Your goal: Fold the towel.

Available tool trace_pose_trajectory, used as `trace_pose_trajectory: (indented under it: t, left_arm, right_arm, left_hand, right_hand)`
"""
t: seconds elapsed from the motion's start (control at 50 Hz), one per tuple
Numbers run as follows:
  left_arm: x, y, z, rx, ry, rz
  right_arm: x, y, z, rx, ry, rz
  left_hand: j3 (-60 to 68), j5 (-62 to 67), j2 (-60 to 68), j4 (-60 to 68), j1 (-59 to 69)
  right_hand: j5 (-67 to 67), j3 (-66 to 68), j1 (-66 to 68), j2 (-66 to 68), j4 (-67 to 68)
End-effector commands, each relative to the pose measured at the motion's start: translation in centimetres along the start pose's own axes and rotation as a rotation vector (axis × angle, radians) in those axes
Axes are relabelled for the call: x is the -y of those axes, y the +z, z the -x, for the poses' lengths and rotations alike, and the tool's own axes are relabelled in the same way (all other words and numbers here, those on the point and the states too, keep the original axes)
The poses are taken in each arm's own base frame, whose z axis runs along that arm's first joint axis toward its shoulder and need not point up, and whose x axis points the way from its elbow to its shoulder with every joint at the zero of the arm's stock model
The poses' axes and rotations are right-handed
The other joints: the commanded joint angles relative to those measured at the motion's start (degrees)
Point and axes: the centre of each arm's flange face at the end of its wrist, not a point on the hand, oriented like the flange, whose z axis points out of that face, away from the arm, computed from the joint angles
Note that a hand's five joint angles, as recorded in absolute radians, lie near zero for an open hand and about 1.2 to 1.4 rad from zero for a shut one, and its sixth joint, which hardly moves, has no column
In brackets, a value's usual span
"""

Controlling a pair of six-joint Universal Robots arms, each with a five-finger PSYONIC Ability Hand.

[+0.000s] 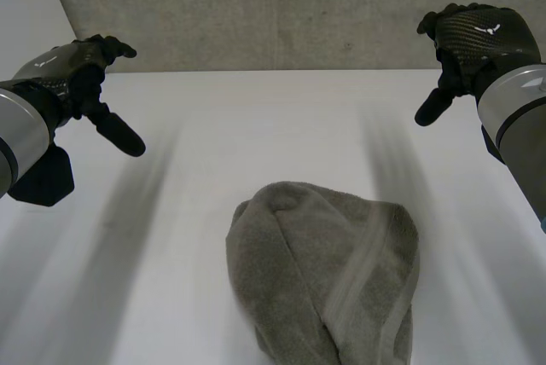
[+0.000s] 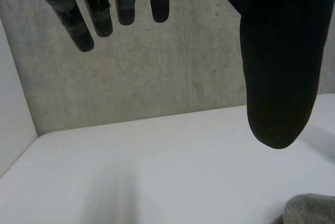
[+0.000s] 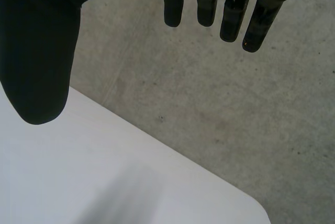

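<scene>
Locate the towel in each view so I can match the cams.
Head view: towel bunched on the white table, centred, on the robot's side.
Left wrist view: a bit of the towel on the table, past the left hand thumb's tip.
Right wrist view: right hand hangs over table and grey concrete wall.
Shared landmark: the table's far edge against that wall.

under the fingers of your left hand [image 1: 72, 71] and right hand [image 1: 478, 37] the table [image 1: 256, 118] is bare; the heaped towel [image 1: 328, 275] lies between them, and a concrete wall [image 1: 273, 7] stands beyond the fingertips.
</scene>
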Motion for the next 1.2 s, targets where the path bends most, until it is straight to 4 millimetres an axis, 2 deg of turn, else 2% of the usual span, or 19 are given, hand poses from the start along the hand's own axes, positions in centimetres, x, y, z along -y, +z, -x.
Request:
trace_pose_trajectory:
  t: [0.02,0.32,0.48,0.52,0.56,0.58,0.6,0.64,0.66,0.7,0.72,0.74,0.76,0.82,0.84,0.88,0.98,1.12,1.2]
  left_arm:
    - [0.4,0.3,-0.2,-0.013,0.003,-0.016]
    - [1.5,0.4,-0.5,-0.028,0.002,-0.055]
    - [0.5,0.7,-0.5,-0.026,0.006,-0.021]
    - [-1.7,1.2,-0.6,-0.029,0.016,0.054]
    - [-1.7,1.2,-0.6,-0.029,0.016,0.055]
    - [-3.3,1.7,-0.5,-0.034,0.019,0.105]
    - [-3.3,1.7,-0.5,-0.034,0.019,0.105]
    - [-6.5,2.9,-0.6,-0.055,0.019,0.192]
    - [-6.5,2.9,-0.6,-0.055,0.019,0.192]
    - [-8.1,3.4,-0.9,-0.071,0.027,0.232]
    - [-10.0,3.9,-1.4,-0.082,0.038,0.280]
    - [-11.4,4.3,-1.7,-0.089,0.045,0.320]
    - [-11.4,4.3,-1.7,-0.089,0.045,0.320]
    - [-14.3,5.2,-1.8,-0.084,0.042,0.402]
    - [-15.1,5.4,-2.1,-0.088,0.035,0.417]
    - [-15.8,5.5,-2.4,-0.097,0.031,0.427]
    - [-17.6,6.1,-3.2,-0.125,0.032,0.424]
    - [-19.0,6.7,-4.1,-0.166,0.042,0.423]
    - [-19.9,7.3,-4.2,-0.170,0.045,0.438]
  right_arm:
    - [-0.8,0.2,-0.6,-0.018,0.003,0.027]
    - [-0.8,0.1,-0.4,0.008,0.002,0.038]
    - [-0.7,0.5,-1.2,-0.013,-0.024,0.034]
    - [-0.9,0.6,-1.6,-0.009,-0.094,0.053]
    - [-1.2,0.4,-1.5,0.022,-0.157,0.078]
    - [-1.6,0.1,-1.2,0.066,-0.202,0.113]
    - [-1.6,0.0,-1.2,0.066,-0.203,0.113]
    - [-2.7,-0.8,-0.2,0.164,-0.236,0.180]
    - [-3.2,-1.1,0.4,0.206,-0.224,0.213]
    - [-4.1,-1.1,0.8,0.237,-0.203,0.249]
    - [-4.2,-1.2,0.8,0.237,-0.203,0.250]
    - [-5.8,-0.8,1.3,0.262,-0.140,0.306]
    - [-5.8,-0.8,1.3,0.262,-0.139,0.306]
    - [-9.4,0.2,2.5,0.292,0.002,0.412]
    - [-9.4,0.2,2.5,0.292,0.002,0.413]
    - [-11.5,0.3,3.2,0.309,0.024,0.455]
    - [-13.6,0.7,3.7,0.313,0.030,0.465]
    - [-15.3,0.7,4.3,0.328,0.042,0.485]
    - [-16.2,0.2,5.5,0.379,0.043,0.501]
  left_hand:
    - [0.4,-1.5,0.7,0.5,-0.2]
    - [0.4,-1.5,0.7,0.5,-0.2]
    - [0.6,-1.3,0.9,0.7,-0.1]
    - [3.3,1.4,3.5,3.3,2.6]
    - [3.3,1.4,3.6,3.3,2.6]
    - [3.3,1.4,3.6,3.3,2.6]
    - [3.3,1.4,3.6,3.3,2.6]
    - [3.0,1.1,3.2,3.0,2.3]
    - [2.9,1.1,3.2,3.0,2.3]
    - [2.9,1.1,3.2,3.0,2.3]
    - [2.9,1.1,3.2,3.0,2.3]
    - [2.9,1.1,3.2,3.0,2.3]
    - [2.9,1.1,3.2,3.0,2.3]
    - [2.6,0.7,2.9,2.7,2.0]
    - [2.6,0.7,2.9,2.7,2.0]
    - [2.8,0.9,3.0,2.8,2.1]
    - [3.5,1.6,3.7,3.5,2.8]
    - [4.5,2.6,4.7,4.5,3.8]
    - [8.3,6.4,8.6,8.4,7.7]
  right_hand:
    - [-4.5,-2.4,-2.5,-3.9,-3.6]
    - [-4.5,-2.4,-2.5,-3.9,-3.6]
    - [-4.5,-2.4,-2.5,-3.9,-3.6]
    - [-4.5,-2.4,-2.5,-3.9,-3.6]
    - [-4.5,-2.4,-2.5,-3.9,-3.6]
    - [-4.5,-2.4,-2.5,-3.9,-3.6]
    - [-4.5,-2.4,-2.5,-3.9,-3.6]
    - [-4.5,-2.4,-2.5,-3.9,-3.6]
    - [-4.5,-2.4,-2.5,-3.9,-3.6]
    - [-4.5,-2.4,-2.5,-3.9,-3.6]
    - [-4.5,-2.4,-2.5,-3.9,-3.6]
    - [-4.5,-2.4,-2.5,-3.9,-3.6]
    - [-4.5,-2.4,-2.5,-3.9,-3.6]
    - [-4.5,-2.4,-2.5,-3.9,-3.6]
    - [-4.5,-2.4,-2.5,-3.9,-3.6]
    - [-4.5,-2.4,-2.5,-3.9,-3.6]
    - [-4.1,-2.0,-2.1,-3.5,-3.2]
    - [-0.8,1.2,1.1,-0.3,0.0]
    - [0.8,2.8,2.8,1.4,1.7]
